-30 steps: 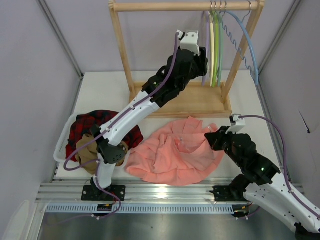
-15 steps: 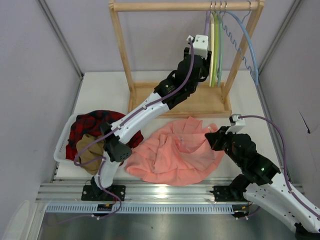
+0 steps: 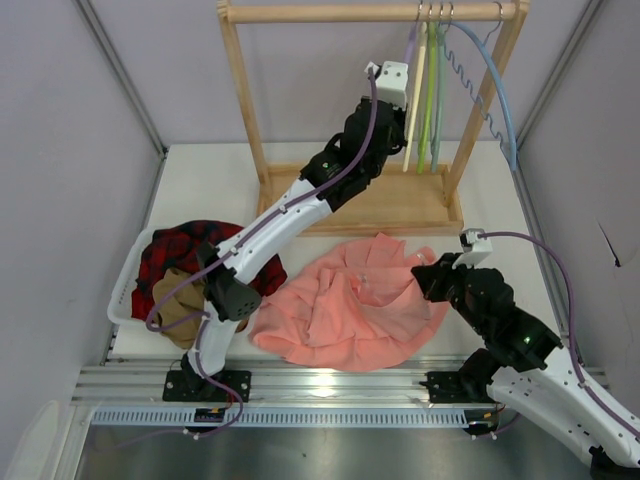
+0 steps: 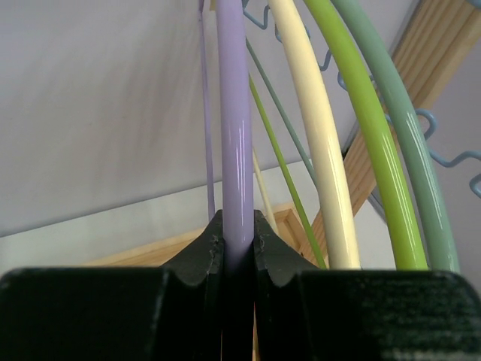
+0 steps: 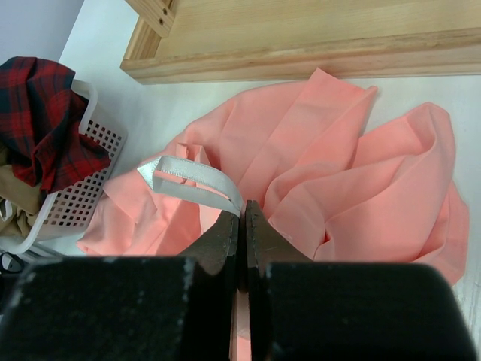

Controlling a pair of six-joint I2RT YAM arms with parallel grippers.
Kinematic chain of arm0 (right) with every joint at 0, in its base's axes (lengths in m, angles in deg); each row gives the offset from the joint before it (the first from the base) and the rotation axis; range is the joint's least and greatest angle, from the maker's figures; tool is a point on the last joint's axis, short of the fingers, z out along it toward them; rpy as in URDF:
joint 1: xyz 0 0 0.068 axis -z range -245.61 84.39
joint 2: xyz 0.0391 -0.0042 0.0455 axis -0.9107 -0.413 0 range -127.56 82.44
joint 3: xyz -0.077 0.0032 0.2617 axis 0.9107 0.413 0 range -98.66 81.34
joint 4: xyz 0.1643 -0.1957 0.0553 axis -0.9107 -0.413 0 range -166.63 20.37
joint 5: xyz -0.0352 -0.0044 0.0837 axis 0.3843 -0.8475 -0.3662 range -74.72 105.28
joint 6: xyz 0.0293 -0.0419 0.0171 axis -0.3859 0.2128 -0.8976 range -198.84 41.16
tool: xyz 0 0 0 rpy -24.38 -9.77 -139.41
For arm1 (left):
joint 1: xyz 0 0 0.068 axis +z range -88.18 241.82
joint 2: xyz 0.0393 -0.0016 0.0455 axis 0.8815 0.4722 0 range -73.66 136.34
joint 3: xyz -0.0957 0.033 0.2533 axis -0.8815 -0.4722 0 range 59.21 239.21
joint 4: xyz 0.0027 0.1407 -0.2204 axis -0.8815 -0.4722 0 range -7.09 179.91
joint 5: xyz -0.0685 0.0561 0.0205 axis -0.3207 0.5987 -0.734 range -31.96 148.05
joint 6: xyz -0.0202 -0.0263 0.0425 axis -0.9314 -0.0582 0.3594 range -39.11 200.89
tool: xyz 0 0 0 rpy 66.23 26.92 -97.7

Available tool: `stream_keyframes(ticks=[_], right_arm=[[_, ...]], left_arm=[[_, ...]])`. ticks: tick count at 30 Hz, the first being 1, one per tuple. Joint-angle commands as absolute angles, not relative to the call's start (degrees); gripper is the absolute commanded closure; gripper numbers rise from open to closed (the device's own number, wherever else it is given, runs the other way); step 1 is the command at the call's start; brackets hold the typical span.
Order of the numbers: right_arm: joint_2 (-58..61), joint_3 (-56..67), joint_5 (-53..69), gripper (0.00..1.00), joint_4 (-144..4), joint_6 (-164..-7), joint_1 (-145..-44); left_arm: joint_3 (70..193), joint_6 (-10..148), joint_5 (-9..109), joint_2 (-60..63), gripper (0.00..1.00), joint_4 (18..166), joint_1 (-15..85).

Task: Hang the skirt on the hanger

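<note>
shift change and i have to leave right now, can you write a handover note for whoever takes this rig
Left pincer: shut on the hanger, which hangs from the wooden rail beside the cream hanger.
Right pincer: shut on the skirt at its white loop; the skirt lies crumpled on the table.
Done: both things gripped.
Left to do: lift the hanger off the rail, bring it to the skirt, put the skirt on it.
</note>
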State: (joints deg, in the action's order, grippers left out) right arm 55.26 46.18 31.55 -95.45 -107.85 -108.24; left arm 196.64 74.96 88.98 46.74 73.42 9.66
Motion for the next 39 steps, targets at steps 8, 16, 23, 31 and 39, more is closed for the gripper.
stream_keyframes(ticks=[8,16,23,31,39], right_arm=[[52.4,43.7,32.8,1.0,-91.7,-107.4,-108.1],[51.3,42.3,36.3,1.0,-92.2,-105.7,-108.1],[48.2,44.1,35.1,1.0,-86.9,-105.2,-108.1],[47.6,49.8,31.7,1.0,-79.6,-111.1,-107.2],[48.9,54.4,24.0,1.0,-73.2,-110.3,-103.4]], left_arm=[[195.4,75.3,84.2,30.2,1.0,72.0,12.3],[183.7,71.3,79.7,19.3,1.0,67.3,16.1],[163.3,70.2,72.0,-0.7,1.0,58.6,17.3],[139.1,66.5,60.5,-27.1,1.0,50.0,17.3],[129.1,66.7,45.0,-41.4,1.0,41.9,17.3]])
